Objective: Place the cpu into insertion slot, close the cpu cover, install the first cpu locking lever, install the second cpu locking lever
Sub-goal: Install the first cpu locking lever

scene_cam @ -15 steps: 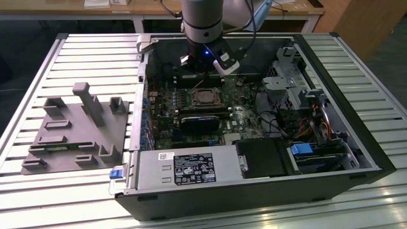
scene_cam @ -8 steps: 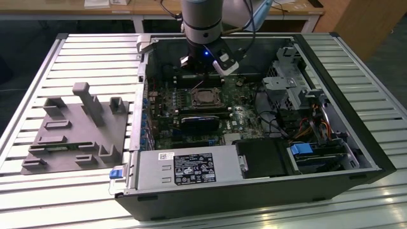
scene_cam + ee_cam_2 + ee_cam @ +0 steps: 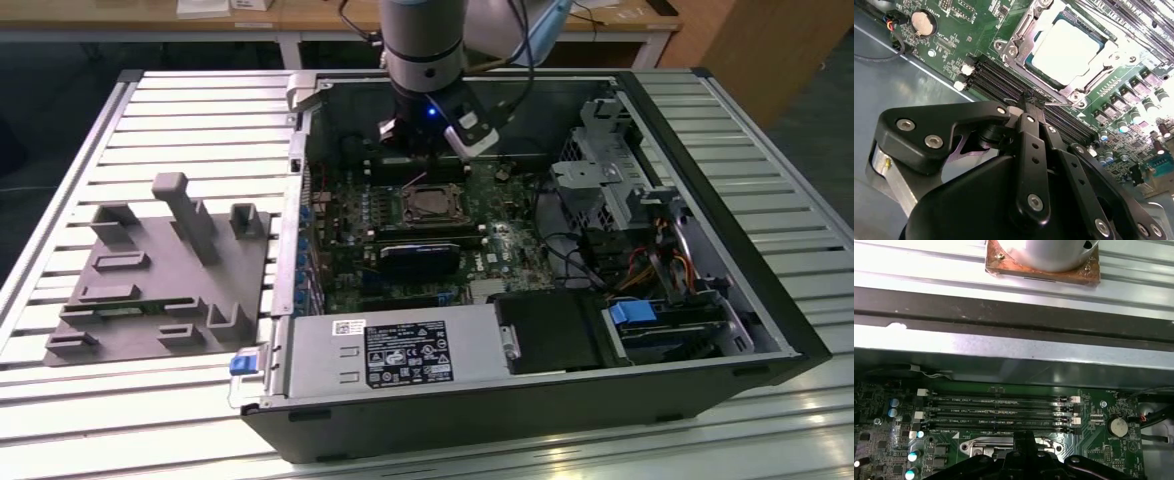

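The cpu [image 3: 1066,47] sits in the slot [image 3: 1030,64] under the lowered cover [image 3: 1016,47], light, stiff, probably delicate underneath and best held by its edges, while the gripper [image 3: 1027,102], jaws together, hangs just beside a thin lever [image 3: 1056,103].

Pale silver-grey is logged for cpu [image 3: 1066,47] top, shiny silver for cover [image 3: 1020,45]. The board [image 3: 969,30] is marked green, memory slots [image 3: 999,411] black, coin cell [image 3: 923,22] silver. The gripper [image 3: 1027,100] is noted black. The table [image 3: 187,110] is tagged pale grey, striped by slats. The fixture [image 3: 160,270] is logged mid grey, power supply [image 3: 320,365] silver with black label [image 3: 407,355], tab [image 3: 243,363] blue, case [image 3: 534,420] dark grey.
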Controlling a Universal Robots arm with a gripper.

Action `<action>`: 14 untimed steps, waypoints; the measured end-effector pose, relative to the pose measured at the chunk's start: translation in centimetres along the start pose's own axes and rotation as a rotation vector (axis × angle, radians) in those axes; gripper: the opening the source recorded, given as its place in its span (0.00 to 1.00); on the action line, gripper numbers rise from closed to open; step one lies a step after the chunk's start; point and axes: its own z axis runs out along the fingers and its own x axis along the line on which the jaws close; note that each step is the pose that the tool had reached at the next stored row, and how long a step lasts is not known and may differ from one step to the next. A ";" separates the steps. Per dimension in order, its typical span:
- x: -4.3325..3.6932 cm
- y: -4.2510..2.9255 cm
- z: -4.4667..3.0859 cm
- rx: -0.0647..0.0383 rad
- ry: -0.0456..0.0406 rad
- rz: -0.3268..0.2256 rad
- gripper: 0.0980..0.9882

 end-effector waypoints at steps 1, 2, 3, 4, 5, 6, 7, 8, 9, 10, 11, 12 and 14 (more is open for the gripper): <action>0.01 0.05 0.09 0.004 -0.0006 0.003 0.00; 0.02 0.10 0.17 0.008 -0.0012 0.005 0.00; 0.02 0.17 0.25 0.011 -0.0017 0.008 0.00; 0.03 0.27 0.33 0.014 -0.0022 0.010 0.00; 0.03 0.39 0.39 0.016 -0.0025 0.011 0.00; 0.03 0.55 0.46 0.017 -0.0027 0.012 0.00; 0.04 0.71 0.50 0.017 -0.0027 0.012 0.00; 0.03 0.85 0.55 0.017 -0.0028 0.012 0.00; 0.03 0.92 0.57 0.017 -0.0029 0.012 0.00; 0.04 0.93 0.59 0.017 -0.0036 0.012 0.00; 0.05 0.92 0.63 0.017 -0.0071 0.011 0.00; 0.07 0.91 0.68 0.017 -0.0138 0.010 0.00; 0.12 0.88 0.82 0.017 -0.0267 0.007 0.00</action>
